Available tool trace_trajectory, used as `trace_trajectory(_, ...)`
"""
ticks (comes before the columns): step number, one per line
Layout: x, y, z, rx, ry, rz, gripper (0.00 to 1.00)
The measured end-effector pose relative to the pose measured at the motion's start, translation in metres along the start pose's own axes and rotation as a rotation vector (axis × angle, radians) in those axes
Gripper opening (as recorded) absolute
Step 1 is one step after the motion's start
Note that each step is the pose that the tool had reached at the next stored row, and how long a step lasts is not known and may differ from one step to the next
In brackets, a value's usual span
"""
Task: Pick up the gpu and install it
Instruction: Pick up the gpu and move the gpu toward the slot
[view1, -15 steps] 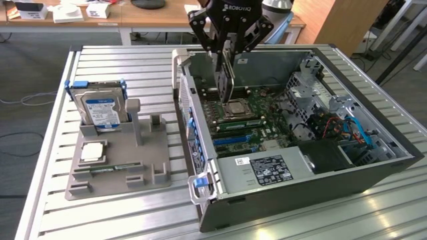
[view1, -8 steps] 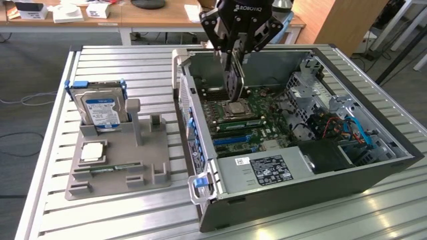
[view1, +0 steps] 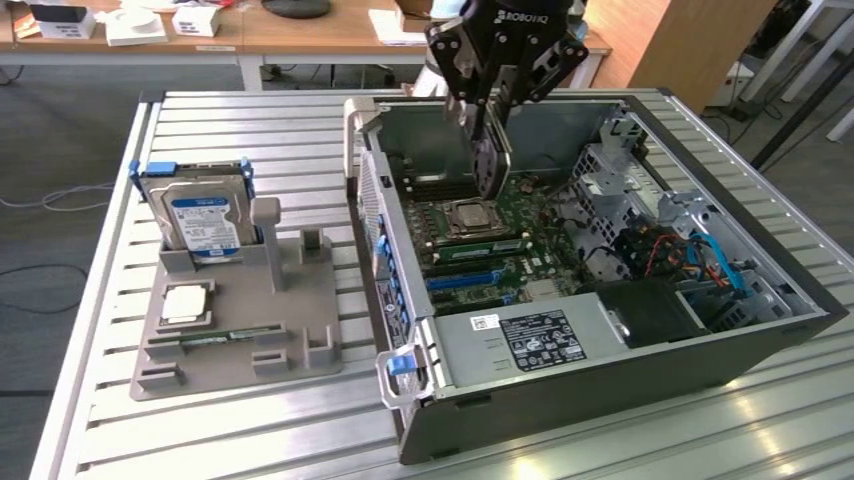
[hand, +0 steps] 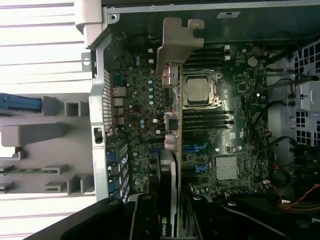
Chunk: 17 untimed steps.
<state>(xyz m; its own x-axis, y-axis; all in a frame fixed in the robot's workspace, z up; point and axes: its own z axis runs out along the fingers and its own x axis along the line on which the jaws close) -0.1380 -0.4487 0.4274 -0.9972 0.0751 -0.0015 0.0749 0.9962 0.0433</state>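
Over the open black computer case (view1: 601, 390), near its far wall, the black gripper's (view1: 483, 118) half-closed jaws pinch the thin dark rectangular gpu (view1: 491, 165). Probably light, stiff and fragile; best held by its board edges.

Exterior high and oblique, wrist close overhead, shared motherboard (view1: 534, 235)

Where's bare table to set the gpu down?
Bare table between the grey holder and the near edge, and behind the hard drive. Narrow strip between holder and computer case. Inside the case, under the gripper holding the gpu, it's crowded.
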Motion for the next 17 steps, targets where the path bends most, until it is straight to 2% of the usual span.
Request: trace_trajectory(17, -0.048, 0.0069, 0.0008, 0.0000, 0.0000, 0.000, 0.27)
